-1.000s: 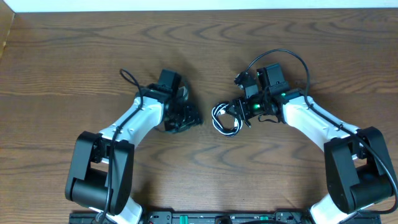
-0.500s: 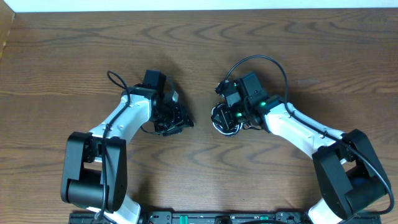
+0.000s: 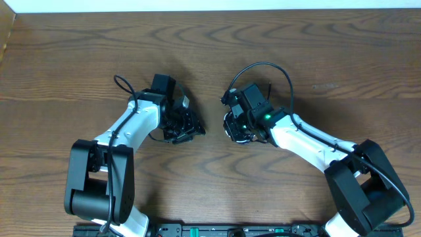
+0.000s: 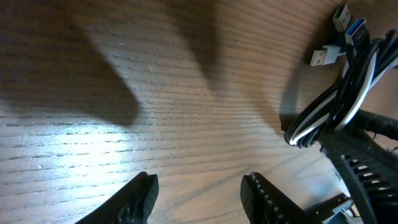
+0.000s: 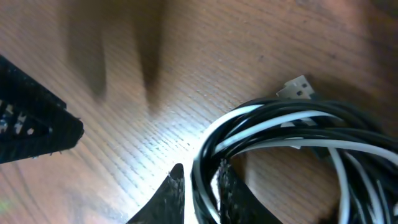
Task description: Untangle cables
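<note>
Right gripper (image 5: 127, 151) slid left — jaws nearly shut, seemingly closing on cables (image 5: 280, 124).

Wore white shells on the long links of the left arm (image 3: 131, 125) & right arm (image 3: 309, 139), w/ black joint housings, blocky black shoulder sections & a black camera block at each wrist. Carried a thick black left cord (image 3: 118, 80) & right cord (image 3: 263, 64) looping off the wrists, plus a small green light (image 3: 268, 118) on the right one. Ended in matte black fingers, toothed along the inner faces, on the left gripper (image 4: 198, 180); same dark, rough-edged look on the right gripper (image 5: 127, 152), blurred up close.
</note>
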{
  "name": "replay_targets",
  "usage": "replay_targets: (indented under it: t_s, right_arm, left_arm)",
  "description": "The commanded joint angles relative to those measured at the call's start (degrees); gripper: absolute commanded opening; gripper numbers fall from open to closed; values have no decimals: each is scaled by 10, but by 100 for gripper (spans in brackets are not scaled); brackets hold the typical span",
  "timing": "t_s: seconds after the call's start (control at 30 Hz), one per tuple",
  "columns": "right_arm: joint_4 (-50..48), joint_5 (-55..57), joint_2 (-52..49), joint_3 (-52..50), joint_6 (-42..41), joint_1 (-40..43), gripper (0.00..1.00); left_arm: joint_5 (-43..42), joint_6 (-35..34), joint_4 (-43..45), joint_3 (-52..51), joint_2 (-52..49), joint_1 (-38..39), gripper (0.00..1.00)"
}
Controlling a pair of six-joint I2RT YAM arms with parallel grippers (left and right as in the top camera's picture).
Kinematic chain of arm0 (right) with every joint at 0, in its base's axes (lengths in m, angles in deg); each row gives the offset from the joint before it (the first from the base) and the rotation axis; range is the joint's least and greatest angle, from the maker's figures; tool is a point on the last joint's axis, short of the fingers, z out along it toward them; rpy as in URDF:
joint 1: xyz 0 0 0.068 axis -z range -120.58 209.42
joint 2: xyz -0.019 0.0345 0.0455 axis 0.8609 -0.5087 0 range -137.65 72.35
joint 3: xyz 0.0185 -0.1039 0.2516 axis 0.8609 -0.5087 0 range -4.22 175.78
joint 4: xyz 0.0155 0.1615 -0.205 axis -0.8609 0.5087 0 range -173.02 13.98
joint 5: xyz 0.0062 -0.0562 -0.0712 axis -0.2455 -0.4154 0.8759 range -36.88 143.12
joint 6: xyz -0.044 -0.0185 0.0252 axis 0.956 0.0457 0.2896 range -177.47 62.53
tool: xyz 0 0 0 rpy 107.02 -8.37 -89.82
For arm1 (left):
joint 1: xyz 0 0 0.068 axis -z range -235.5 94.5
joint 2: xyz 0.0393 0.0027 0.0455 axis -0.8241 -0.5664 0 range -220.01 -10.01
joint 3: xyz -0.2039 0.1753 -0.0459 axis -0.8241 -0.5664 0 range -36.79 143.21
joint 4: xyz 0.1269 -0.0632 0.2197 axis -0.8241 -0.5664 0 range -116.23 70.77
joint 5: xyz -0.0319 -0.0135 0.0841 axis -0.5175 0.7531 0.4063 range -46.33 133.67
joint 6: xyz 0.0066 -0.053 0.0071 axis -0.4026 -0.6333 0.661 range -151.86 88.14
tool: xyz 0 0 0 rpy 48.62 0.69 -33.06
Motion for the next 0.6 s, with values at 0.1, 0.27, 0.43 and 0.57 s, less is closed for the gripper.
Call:
replay_targets:
  t_s: [0.1,0.27,0.43,0.57]
  right_arm:
    - [-7,17,-6,1,-6,-3,14]
    - [-8,17,-6,1,-9,-3,1]
    - [-8,15,-6,1,-12,-2,14]
    - [-14,10,-15,1,-16,0,18]
  left_arm:
    - [-7,18,-2,0,4,-1,48]
    - [-8,18,-3,0,4,-1,48]
    - [-10,20,-4,0,4,-1,48]
    - [-10,20,-4,0,4,-1,48]
